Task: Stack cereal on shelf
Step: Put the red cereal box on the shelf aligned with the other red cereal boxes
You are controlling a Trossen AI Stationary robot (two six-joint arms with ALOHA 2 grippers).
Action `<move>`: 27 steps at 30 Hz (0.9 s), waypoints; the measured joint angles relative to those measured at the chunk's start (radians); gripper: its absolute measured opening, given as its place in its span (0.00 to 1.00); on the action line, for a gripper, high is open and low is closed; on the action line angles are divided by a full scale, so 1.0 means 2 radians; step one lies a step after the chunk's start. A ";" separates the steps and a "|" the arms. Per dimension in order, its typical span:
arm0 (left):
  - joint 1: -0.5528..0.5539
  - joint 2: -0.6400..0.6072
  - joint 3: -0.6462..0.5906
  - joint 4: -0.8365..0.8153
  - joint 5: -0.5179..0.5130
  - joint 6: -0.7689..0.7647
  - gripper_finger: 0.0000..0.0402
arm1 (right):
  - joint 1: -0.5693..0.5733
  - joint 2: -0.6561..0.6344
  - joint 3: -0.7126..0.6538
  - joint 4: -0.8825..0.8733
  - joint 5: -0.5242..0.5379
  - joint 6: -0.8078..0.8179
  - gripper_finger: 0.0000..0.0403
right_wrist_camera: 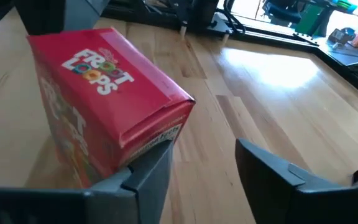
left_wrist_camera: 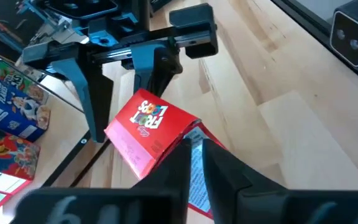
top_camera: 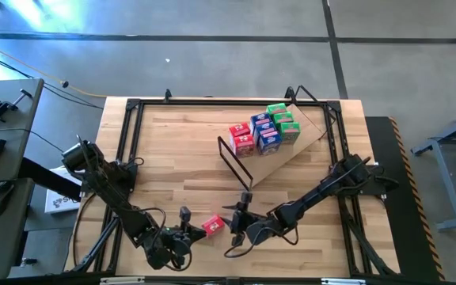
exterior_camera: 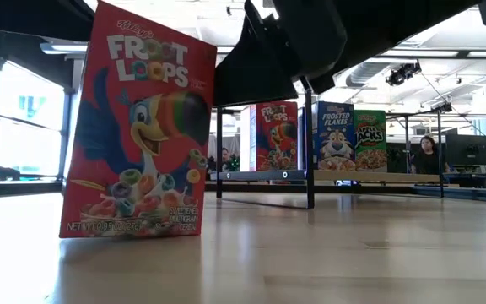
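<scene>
1. Cereal boxes on the shelf (top_camera: 291, 154): eight counted in the high view — two red, three blue, three green — small printed cardboard rectangles, standing in a tight group.
2. One further red Froot Loops box (top_camera: 213, 226) stands upright on the tabletop (top_camera: 180, 158) near its front edge, between both grippers.
3. Shelf: slanted pale plywood board, thin black wire frame along its lower edge.
4. Left gripper (top_camera: 187, 229) — fingers narrow, just beside the box; grip cannot be confirmed.
5. Right gripper (top_camera: 236, 222) — fingers spread wide, one beside the box.
</scene>
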 joint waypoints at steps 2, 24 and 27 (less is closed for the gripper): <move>-0.002 0.000 0.000 0.000 0.001 -0.001 0.12 | 0.000 -0.004 0.000 -0.010 -0.001 0.000 0.48; -0.110 -0.029 0.022 -0.037 -0.130 -0.234 0.19 | -0.020 -0.093 0.105 -0.227 -0.182 0.038 0.74; -0.121 -0.024 0.005 -0.042 -0.129 -0.313 0.15 | -0.032 -0.085 0.143 -0.255 -0.194 0.009 0.74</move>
